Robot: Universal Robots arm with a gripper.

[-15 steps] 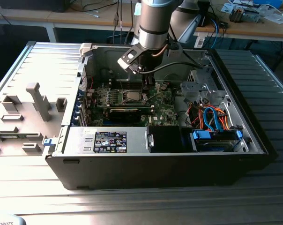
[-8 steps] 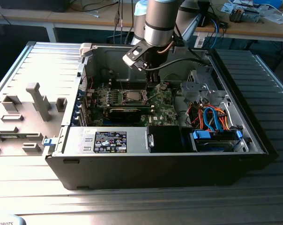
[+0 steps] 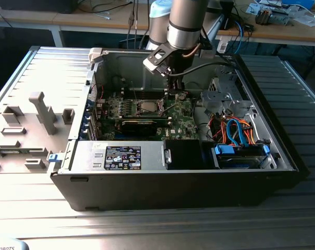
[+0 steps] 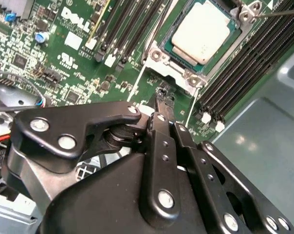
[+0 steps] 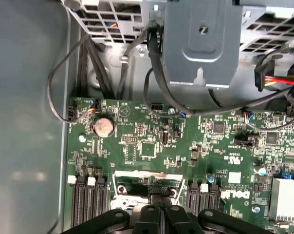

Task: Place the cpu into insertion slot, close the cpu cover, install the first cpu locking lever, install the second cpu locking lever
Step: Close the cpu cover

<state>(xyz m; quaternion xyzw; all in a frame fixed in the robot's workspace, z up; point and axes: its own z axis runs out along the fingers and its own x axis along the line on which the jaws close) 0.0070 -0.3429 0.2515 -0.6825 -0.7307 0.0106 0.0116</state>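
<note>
1. At the exterior view's far left, grey moulded fixtures (image 3: 40, 112) stand on a ribbed grey surface (image 3: 147, 226), apart from the case.
2. An open black computer case (image 3: 173, 187) lies with its top uncovered. Bare surface runs along its near edge.
3. Inside the case's near wall, a silver power supply (image 3: 92, 156) carries a dark printed label (image 3: 123, 157). Its print is too small to read.
4. On the green circuit board (image 3: 183, 122), the cpu (image 4: 203, 31) lies flat in the insertion slot (image 3: 137, 107), silver face up. The cpu cover (image 4: 172, 69) stands open beside it, and the chip lies uncovered.
5. White printed lettering (image 4: 81, 22) marks the board beside the slot.
6. The arm (image 3: 186, 21) hangs over the board from above. Its jaws are clenched, with the fingertips (image 4: 160, 114) pressed together just beside the cover's rim, on the exterior view's right of the slot.
7. A grey metal drive cage (image 3: 220, 99) stands near the jaws, leaving a narrow gap.
8. Orange and blue cables (image 3: 235, 130) fill the space up to the case's right wall.
</note>
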